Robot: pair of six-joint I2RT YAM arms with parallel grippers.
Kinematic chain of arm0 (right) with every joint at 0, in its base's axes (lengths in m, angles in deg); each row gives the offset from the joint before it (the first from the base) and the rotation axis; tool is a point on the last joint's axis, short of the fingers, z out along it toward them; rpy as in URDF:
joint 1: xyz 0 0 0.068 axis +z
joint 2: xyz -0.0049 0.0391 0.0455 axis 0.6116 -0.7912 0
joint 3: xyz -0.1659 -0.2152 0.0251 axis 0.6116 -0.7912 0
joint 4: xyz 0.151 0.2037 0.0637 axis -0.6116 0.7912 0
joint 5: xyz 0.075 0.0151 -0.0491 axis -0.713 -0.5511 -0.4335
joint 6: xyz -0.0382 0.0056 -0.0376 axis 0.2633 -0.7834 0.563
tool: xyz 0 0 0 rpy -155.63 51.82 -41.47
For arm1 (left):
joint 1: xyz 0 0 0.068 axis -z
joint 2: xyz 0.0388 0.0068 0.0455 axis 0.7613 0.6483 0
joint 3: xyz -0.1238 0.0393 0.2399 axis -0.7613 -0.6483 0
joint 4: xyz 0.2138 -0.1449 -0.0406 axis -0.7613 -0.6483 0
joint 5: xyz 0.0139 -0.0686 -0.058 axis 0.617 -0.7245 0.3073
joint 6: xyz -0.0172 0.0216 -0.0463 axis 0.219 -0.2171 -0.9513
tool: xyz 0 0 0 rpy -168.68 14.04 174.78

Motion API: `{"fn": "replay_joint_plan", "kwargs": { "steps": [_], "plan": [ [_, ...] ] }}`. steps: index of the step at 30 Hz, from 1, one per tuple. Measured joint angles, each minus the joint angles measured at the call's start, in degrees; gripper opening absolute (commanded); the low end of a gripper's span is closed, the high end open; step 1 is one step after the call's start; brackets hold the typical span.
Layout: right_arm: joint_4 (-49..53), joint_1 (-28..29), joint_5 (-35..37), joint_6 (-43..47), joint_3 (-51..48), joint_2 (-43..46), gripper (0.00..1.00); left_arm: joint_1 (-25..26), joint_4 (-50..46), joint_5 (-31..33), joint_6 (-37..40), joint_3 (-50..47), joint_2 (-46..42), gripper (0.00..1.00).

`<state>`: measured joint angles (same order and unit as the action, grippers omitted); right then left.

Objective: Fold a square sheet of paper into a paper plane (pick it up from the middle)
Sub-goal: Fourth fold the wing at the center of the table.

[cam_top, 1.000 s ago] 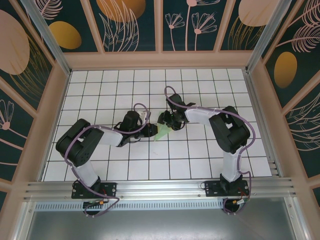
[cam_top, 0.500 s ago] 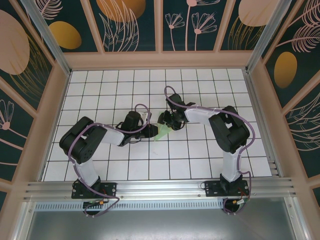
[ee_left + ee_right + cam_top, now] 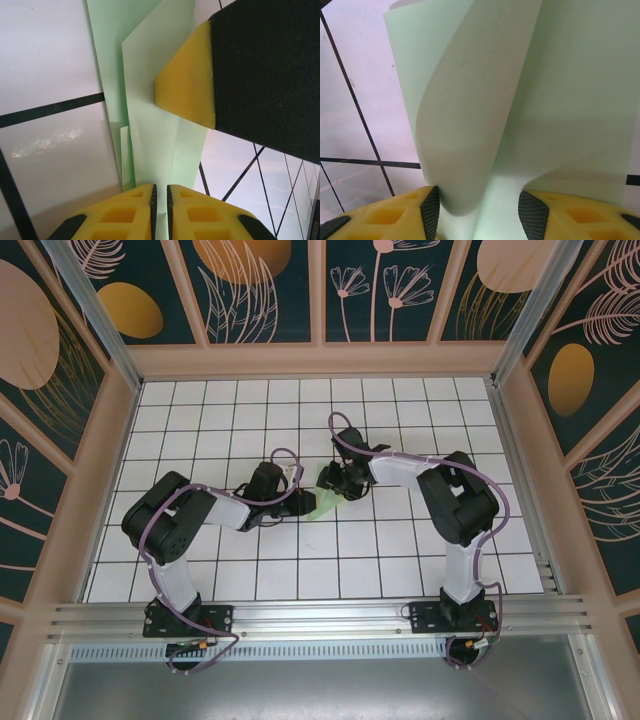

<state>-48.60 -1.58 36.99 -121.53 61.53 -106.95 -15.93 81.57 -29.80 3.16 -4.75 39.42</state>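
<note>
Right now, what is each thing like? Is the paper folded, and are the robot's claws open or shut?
paper plane: partly folded, with one flap curled up and not yet pressed flat.
left gripper: shut, pinching the paper plane's edge.
right gripper: open, jaws apart with the curled flap between them.

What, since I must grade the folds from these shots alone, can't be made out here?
- Top external: the folded pale green paper is tiny and partly covered by the left gripper and right gripper, so its creases are unreadable.
- Left wrist: the paper is cut off by the top edge, and a right gripper finger covers part.
- Right wrist: the curled paper runs off the top edge, hiding its tip and whether the jaws press it.
</note>
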Motion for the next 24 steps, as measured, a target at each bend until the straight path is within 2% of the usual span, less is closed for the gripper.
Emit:
{"fn": "replay_joint_plan", "kwargs": {
  "steps": [12, 24],
  "plan": [
    [-4.0, -0.3, -1.4, 3.1, -2.8, 1.6, 0.55, 0.0, -2.2, 0.0, -0.4, 1.2, 0.3, 0.16],
    [-10.5, -2.8, -7.9, 7.8, -7.2, 4.1, 0.54, -0.2, -3.5, -0.2, -1.3, 2.1, 0.7, 0.14]
  ]
}}
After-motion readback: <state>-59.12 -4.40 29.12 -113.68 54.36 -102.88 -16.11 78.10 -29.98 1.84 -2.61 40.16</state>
